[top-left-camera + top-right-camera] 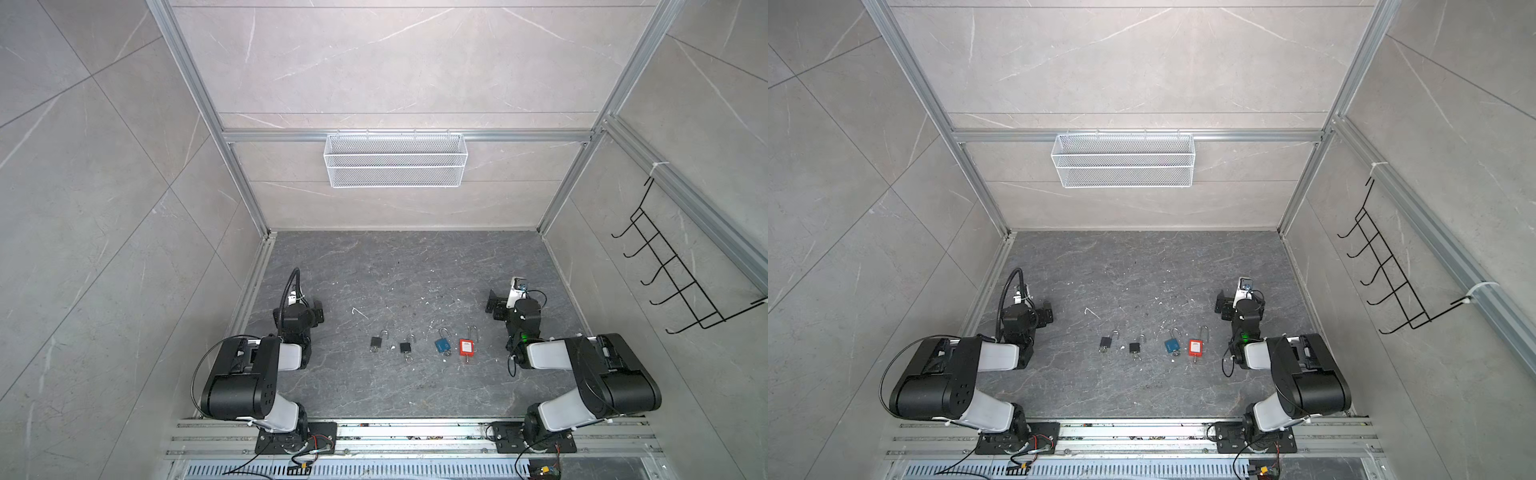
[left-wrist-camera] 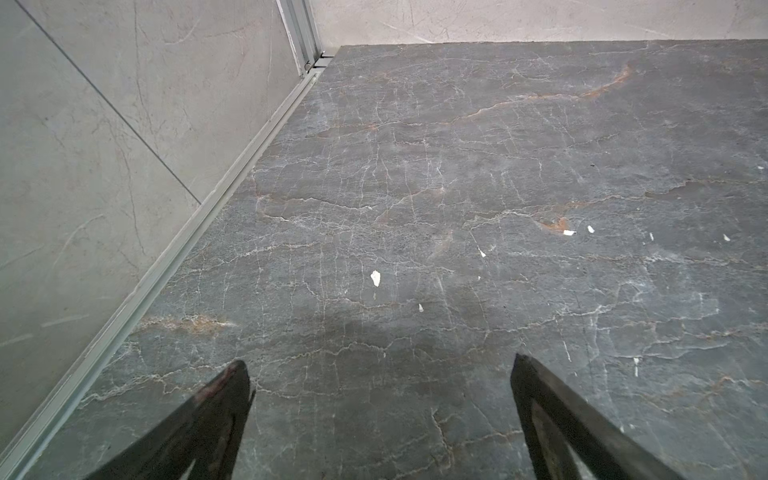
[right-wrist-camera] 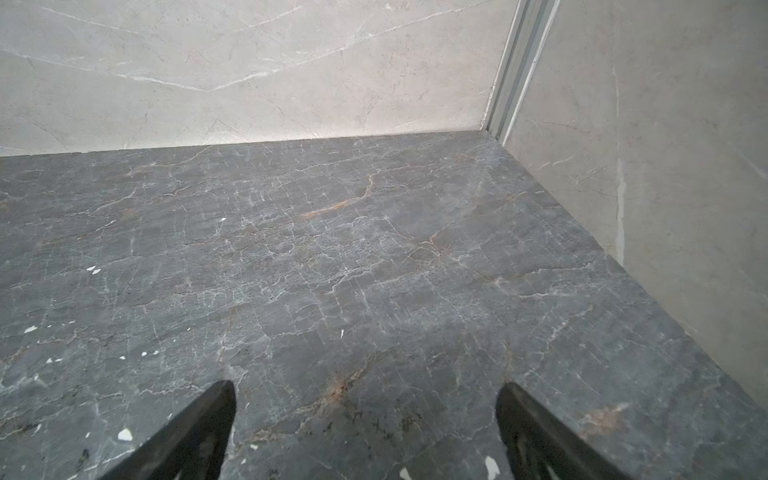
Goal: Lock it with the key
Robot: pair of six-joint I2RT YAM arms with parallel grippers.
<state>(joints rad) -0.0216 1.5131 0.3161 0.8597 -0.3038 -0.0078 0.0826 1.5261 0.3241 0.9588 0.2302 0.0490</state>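
Your left gripper and right gripper stand spread wide, empty. Between them, nearer the bases: a black metal padlock, a second black padlock, a blue padlock, a red plastic padlock, shackles raised.

White mesh basket on back rail — black hook rack

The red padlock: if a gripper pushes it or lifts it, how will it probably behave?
The red padlock lies flat on the stone table, so a push should make it slide, not roll. Its long thin shackle looks like rigid metal, a likely handle, though it may swivel if unlocked. The key at its lower end could catch or shift when nudged.
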